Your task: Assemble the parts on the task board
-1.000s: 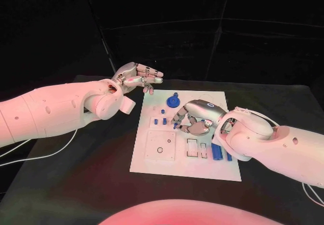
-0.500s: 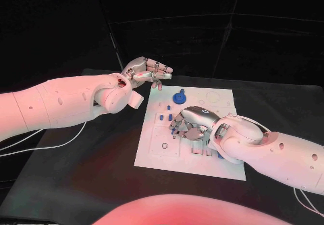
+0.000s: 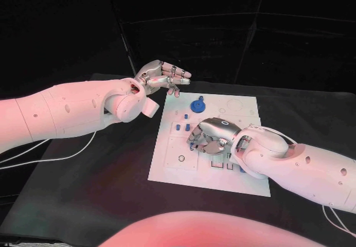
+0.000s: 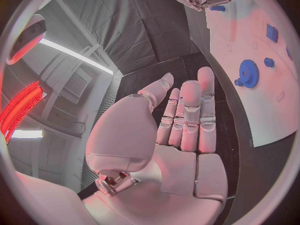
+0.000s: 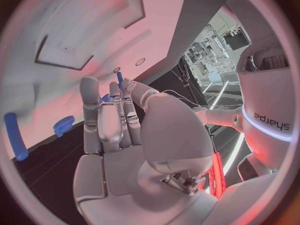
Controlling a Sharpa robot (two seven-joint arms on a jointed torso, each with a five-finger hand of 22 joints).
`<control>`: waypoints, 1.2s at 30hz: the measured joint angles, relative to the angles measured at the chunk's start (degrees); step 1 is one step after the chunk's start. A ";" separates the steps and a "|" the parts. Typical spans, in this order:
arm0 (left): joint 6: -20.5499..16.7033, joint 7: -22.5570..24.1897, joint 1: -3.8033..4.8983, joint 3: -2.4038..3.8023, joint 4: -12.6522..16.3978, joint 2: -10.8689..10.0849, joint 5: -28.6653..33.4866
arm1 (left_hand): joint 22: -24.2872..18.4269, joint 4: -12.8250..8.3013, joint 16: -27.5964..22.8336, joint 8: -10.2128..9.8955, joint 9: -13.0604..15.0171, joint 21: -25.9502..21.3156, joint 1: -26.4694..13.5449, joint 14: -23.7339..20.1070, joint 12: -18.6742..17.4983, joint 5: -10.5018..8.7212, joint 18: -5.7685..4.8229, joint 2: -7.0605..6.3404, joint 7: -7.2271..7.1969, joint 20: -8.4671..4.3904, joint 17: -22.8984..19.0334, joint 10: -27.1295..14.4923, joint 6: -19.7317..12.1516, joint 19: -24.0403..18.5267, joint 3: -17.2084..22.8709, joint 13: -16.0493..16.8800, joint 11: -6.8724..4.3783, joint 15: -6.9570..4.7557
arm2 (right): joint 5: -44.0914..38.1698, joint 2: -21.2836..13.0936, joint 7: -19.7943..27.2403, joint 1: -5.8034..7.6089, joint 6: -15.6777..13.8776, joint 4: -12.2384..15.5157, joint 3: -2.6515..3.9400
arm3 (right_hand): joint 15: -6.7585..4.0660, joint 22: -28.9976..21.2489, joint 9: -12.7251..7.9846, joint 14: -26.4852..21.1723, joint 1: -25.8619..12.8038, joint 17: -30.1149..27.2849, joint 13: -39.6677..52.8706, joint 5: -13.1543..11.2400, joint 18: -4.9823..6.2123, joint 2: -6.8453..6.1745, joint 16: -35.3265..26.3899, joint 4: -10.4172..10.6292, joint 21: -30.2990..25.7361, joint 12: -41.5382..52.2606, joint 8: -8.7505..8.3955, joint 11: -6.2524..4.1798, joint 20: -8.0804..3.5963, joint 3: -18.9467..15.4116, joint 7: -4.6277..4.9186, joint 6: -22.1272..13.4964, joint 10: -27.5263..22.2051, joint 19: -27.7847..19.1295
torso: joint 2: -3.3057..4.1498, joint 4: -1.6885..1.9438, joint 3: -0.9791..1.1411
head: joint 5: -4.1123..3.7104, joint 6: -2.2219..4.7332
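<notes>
- The left hand point(image 3: 159, 76) hangs above the worktop point(image 3: 89, 170), just off the task board point(image 3: 167, 170), fingers point(image 3: 178, 75) apart, holding nothing.
- The right hand point(image 3: 208, 135) is over the board's middle, fingers curled down among small blue parts point(image 3: 178, 127).
- A blue gear point(image 3: 197, 106) sits near the board's far edge.

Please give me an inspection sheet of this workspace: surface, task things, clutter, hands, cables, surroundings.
Surface: black table, dark cloth cover.
Task things: white board at the table's middle; blue gear near its far edge; small blue pegs left of the right hand; cut-outs in the near part.
Clutter: nothing seen.
Hands: left hand raised beyond the board's far left corner, fingers apart, holding nothing. Right hand low over the board's middle, pinching a small blue part.
Cables: white cable on the table under the left arm.
Surroundings: black backdrop.
</notes>
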 measured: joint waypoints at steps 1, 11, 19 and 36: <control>0.01 0.00 0.00 0.00 -0.01 0.00 0.00 | 0.00 0.00 0.00 0.00 0.00 0.00 0.00 0.00 0.00 0.00 0.00 0.00 0.00 0.00 0.00 0.00 0.00 0.00 0.00 0.00 0.00 0.00 | -0.07 -0.08 -0.02 -0.01 0.15 0.00 0.00 | 0.00 0.01 0.00 0.00 -0.01 0.00 0.00 0.00 0.00 -0.01 0.00 0.00 0.00 0.00 0.00 0.00 0.00 0.00 0.00 0.00 0.00 0.00 | 0.00 -0.01 0.00 | 0.01 -0.02; 0.08 0.00 0.00 0.00 -0.06 0.00 0.00 | 0.01 0.00 0.00 0.00 0.00 0.00 0.00 0.00 0.00 0.00 0.00 0.00 0.00 0.16 -0.07 0.00 0.00 -0.15 0.00 0.00 0.00 0.00 | -0.74 -0.46 -0.17 -0.02 1.04 0.06 -0.01 | 0.00 0.09 0.00 0.00 -0.23 0.00 0.00 0.00 0.00 -0.23 0.00 0.00 0.00 0.01 0.00 0.00 0.00 0.00 -0.01 -0.01 0.00 0.00 | -0.01 -0.01 -0.02 | 0.02 -0.33; 0.15 0.00 0.00 0.00 -0.09 0.01 0.01 | 0.01 0.00 0.00 0.00 0.00 0.00 0.00 0.00 0.00 0.00 0.00 0.00 0.00 0.15 -0.07 0.00 0.00 -0.15 0.00 0.00 0.00 0.00 | -1.18 -0.32 -0.29 -0.02 1.53 -0.12 -0.01 | 0.00 0.09 0.00 0.00 -0.23 0.00 0.00 0.00 0.00 -0.23 0.00 0.00 0.00 0.01 0.00 0.00 0.00 0.00 -0.01 -0.01 0.00 0.00 | -0.01 0.02 -0.03 | 0.12 -0.53; 0.29 0.00 0.00 0.00 -0.04 -0.02 0.01 | -0.05 0.00 0.00 0.00 0.00 0.00 0.00 0.00 0.00 0.00 0.00 0.00 0.00 0.15 -0.19 -0.21 0.00 -0.15 0.00 -0.05 0.21 0.00 | -2.34 0.72 -0.76 0.02 2.73 -0.63 0.02 | 0.00 -0.06 -0.05 0.00 -0.61 -0.10 0.01 0.00 0.00 -0.60 0.00 0.00 0.00 -0.21 -0.01 0.00 -0.17 0.00 -0.03 -0.02 0.00 -0.23 | -0.01 0.03 -0.04 | 0.23 -0.78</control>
